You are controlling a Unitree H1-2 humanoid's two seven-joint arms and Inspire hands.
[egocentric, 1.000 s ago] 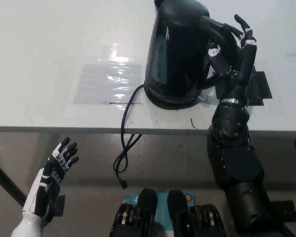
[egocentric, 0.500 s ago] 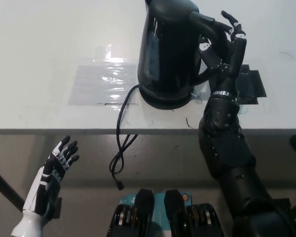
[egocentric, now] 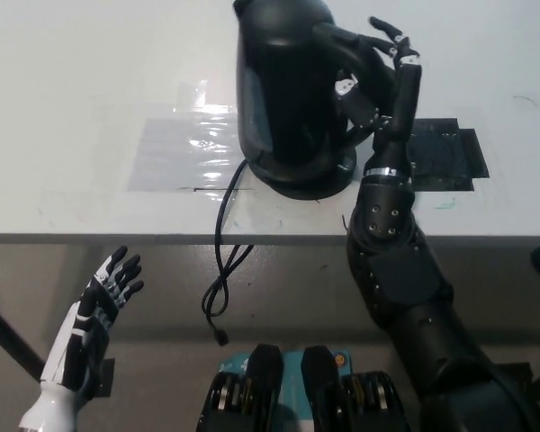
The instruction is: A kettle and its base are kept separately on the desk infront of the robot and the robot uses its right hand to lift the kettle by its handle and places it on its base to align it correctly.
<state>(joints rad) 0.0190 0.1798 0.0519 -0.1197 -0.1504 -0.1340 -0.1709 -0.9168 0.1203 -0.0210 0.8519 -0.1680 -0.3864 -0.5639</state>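
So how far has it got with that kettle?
Mostly done, it seems: the kettle leans left on its base, whose cord hangs off the desk. In hand: the right hand is at the handle. Left: letting go and checking alignment. The left hand rests open below the desk.

White desk (egocentric: 90, 81): kettle (egocentric: 283, 90) on base (egocentric: 306, 180), clear tape patch (egocentric: 184, 153), black patch (egocentric: 441, 157).

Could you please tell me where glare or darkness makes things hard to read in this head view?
In the head view, bright glare washes out the clear tape patch on the desk; the black kettle and black right hand merge, so the grip on the handle is hard to judge; the white left hand sits in dimmer light below the desk edge.
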